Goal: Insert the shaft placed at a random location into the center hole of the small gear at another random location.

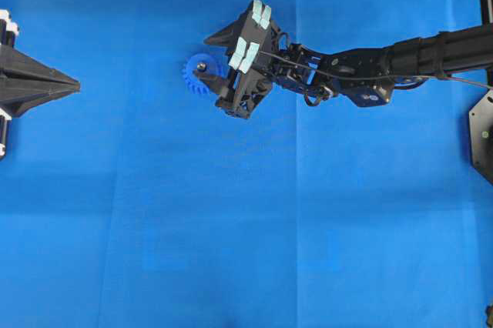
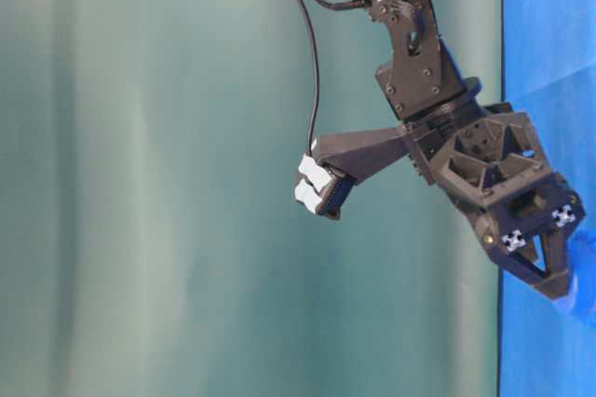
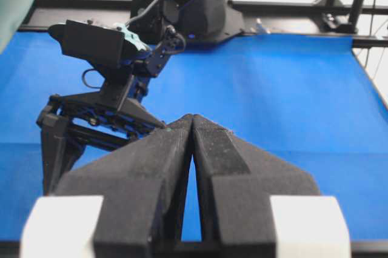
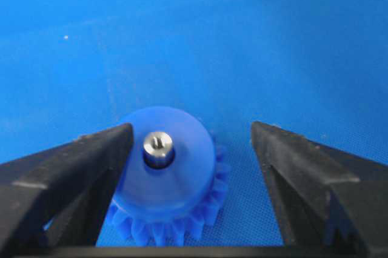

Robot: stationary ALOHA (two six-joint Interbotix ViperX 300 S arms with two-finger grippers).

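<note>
We see the shaft (image 4: 158, 147) upright in the small gear (image 4: 167, 173), left of centre between our right tool's (image 4: 191, 143) wide-open, empty jaws; left tool (image 3: 192, 126) closed, empty.

the small gear (image 4: 167, 173) looks like smooth, slightly glossy blue plastic. the shaft (image 4: 158, 145) standing in its hub is shiny polished metal. around the gear, the mat (image 4: 242, 40) is matt blue with a fine woven grain. beside the gear, the right gripper (image 4: 191, 143) fingers (image 4: 285, 149) look matt, rough black plastic.
</note>
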